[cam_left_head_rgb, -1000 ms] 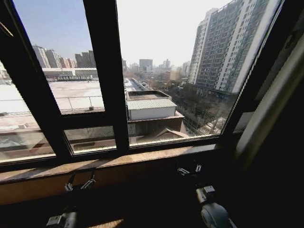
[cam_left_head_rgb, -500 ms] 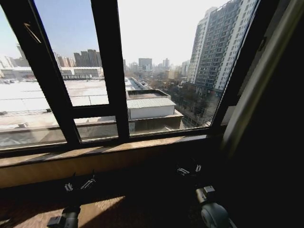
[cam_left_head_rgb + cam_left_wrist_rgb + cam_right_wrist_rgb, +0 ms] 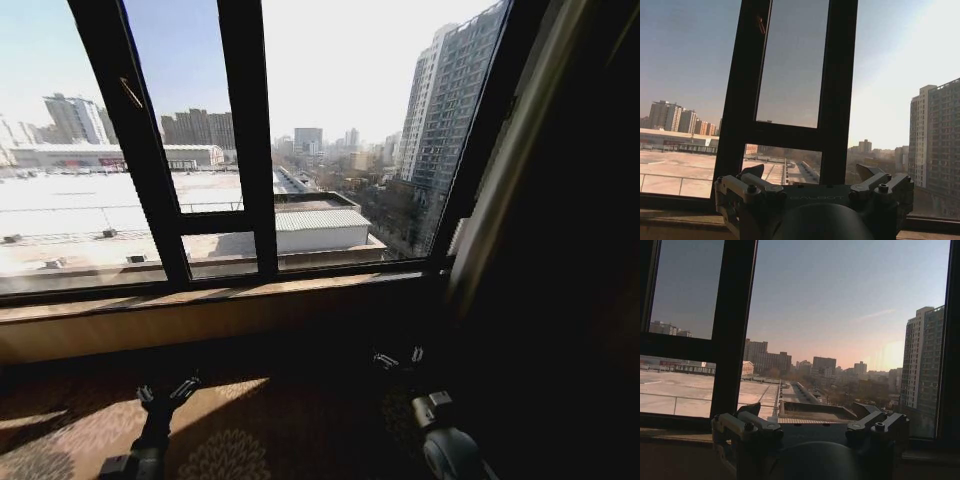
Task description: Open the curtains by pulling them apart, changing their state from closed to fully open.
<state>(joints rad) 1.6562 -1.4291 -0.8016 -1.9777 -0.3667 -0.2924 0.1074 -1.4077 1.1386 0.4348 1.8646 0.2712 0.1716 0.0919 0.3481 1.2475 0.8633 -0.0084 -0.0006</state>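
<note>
Nearest the robot, both arms hang low over a patterned carpet (image 3: 230,455). The left gripper (image 3: 168,392) sits low on the left of the head view, over the sunlit part of the floor; in its wrist view the left gripper (image 3: 811,176) has its fingers spread wide with nothing between them. The right gripper (image 3: 398,358) sits low on the right in shadow; in its own wrist view the right gripper (image 3: 810,411) is likewise spread apart and pinches nothing.

Beyond the grippers runs a wooden sill (image 3: 190,300), lit along its top edge. Above it stands the window frame (image 3: 247,140), black bars splitting the glass into tall panes with smaller panes below a crossbar. The glass is bare across its whole width.

The curtain (image 3: 500,170) is gathered at the far right of the window, a pale tilted strip beside the frame with deep shadow to its right. Neither gripper touches it; both are well apart from it.

Through the glass lie flat roofs (image 3: 90,215), a low building (image 3: 322,226) and a tall tower block (image 3: 445,110) at right
</note>
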